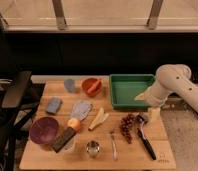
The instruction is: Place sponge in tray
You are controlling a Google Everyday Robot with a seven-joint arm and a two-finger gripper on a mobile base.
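Hand [152, 113] hangs just beside the green tray's [126, 91] right rim; it is open wide. What looks like the blue sponge [54, 105] lies on the worktop [132, 156], well apart at the left. I'd judge that reaching across to grasp it comes next. No writing is legible.

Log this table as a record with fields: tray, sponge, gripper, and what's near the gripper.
tray: green tray, back right, looks empty
sponge: likely the blue sponge, left side, outside the tray
gripper: gripper at the tray's front right corner, far from the sponge
near gripper: grapes, black-handled tool
task: not yet done
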